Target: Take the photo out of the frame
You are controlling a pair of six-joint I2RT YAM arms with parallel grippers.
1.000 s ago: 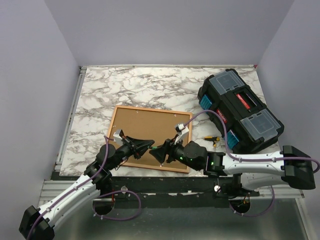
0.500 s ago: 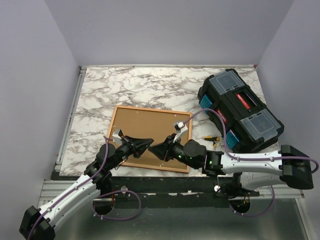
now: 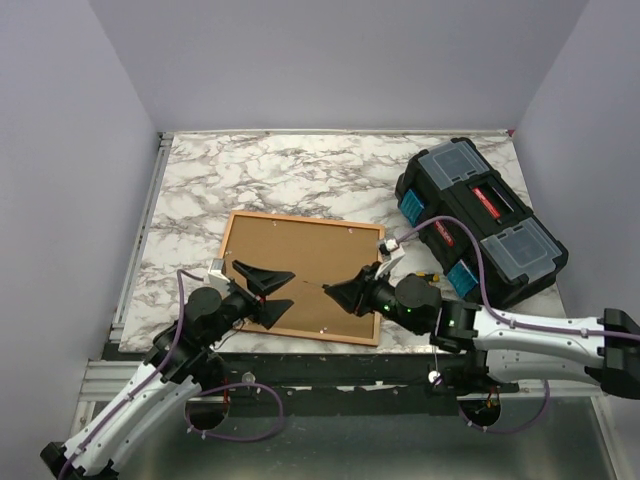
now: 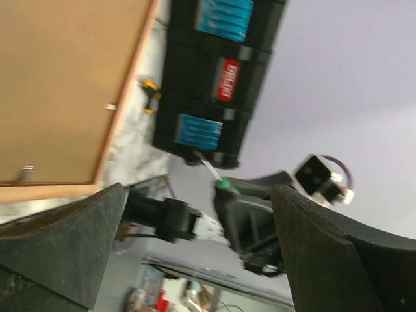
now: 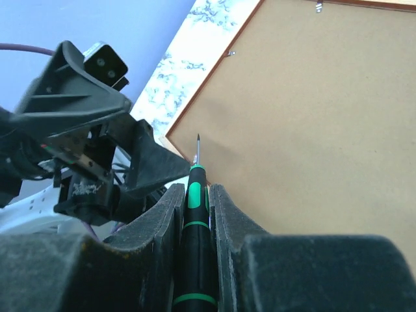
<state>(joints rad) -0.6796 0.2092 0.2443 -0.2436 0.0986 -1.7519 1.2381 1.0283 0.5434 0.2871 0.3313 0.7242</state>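
Right wrist view: the right end effector (image 5: 197,194) pinches a green-and-black screwdriver (image 5: 195,218) between both fingers, and the shaft runs forward past the fingertips.
Screwdriver tip: a bare metal point over the brown backing board (image 5: 312,123), between the two end effectors. Whether it touches the board cannot be told.
Left end effector (image 3: 291,289): fingers spread wide and gripping nothing. It faces the right end effector, near it but apart.
Frame (image 3: 300,216): orange-red, lying back-up on the marble worktop (image 3: 250,165), beneath both end effectors' fingertips.
Metal tabs (image 4: 110,106): small, set along the board's rim, ahead of the left end effector.
Toolbox (image 3: 482,220): black with blue latches, ahead of the left end effector beyond the frame and behind the right one. It sits apart from the frame.
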